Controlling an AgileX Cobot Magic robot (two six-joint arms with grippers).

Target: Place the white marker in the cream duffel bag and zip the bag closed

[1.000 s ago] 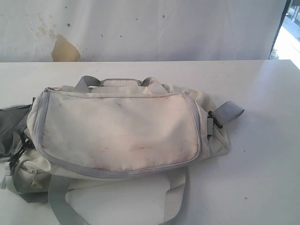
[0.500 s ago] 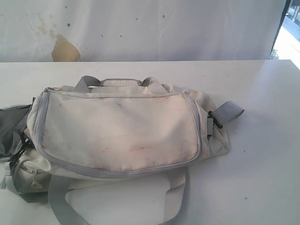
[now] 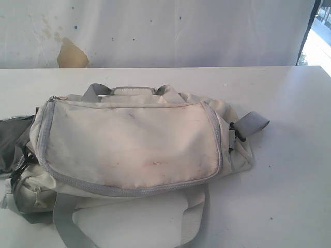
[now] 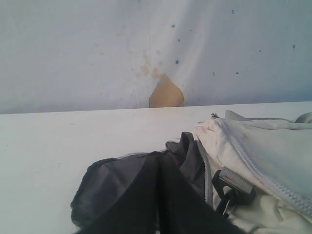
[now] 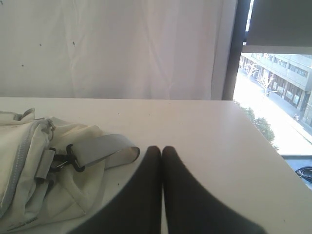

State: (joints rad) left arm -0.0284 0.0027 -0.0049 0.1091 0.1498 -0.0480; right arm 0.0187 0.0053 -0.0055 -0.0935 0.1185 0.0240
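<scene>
Bag (image 3: 129, 144) lies on the table (image 3: 289, 206) — left gripper (image 4: 159, 163) closed beside its dark lining (image 4: 109, 187), right gripper (image 5: 157, 150) closed near its strap (image 5: 105, 146).

You have no change to report over the last second. In the exterior view the cream duffel bag (image 3: 129, 144) keeps the same outline and folds, and its grey strap (image 3: 63, 219) lies the same way on the table (image 3: 289, 196). The wrist views give you no earlier picture to compare.
</scene>
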